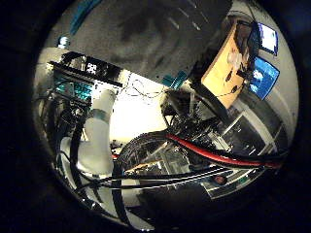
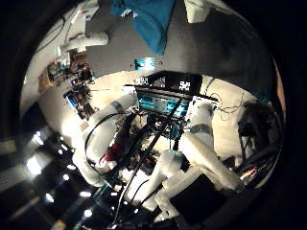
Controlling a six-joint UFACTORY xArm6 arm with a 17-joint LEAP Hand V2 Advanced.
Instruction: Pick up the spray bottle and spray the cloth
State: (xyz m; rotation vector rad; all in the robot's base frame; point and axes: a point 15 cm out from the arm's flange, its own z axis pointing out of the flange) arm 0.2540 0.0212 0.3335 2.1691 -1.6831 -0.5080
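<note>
**A:** What is your hand doing right now?

**B:** Your hand is loose and holds nothing. Your white arms reach out from the frame at the table's edge. The thumb-side view shows teal geared parts and a black plate where they join the body.

**A:** And where is your cloth?

**B:** Your cloth is teal and lies crumpled on the dark grey table. It looks small in the thumb-side view, so it is well away from your palm. No finger touches it.

**A:** Can you see the spray bottle?

**B:** Not for certain. A white object sits on the table just beside the cloth, cut off at the edge of the view. Too little of it shows for you to call it the bottle. Nothing bottle-like is close to your palm in either view.

**A:** What lies beyond that?

**B:** In the little-finger-side view you have a wooden board past the table's edge. Lit monitors stand just beside the board.
</note>
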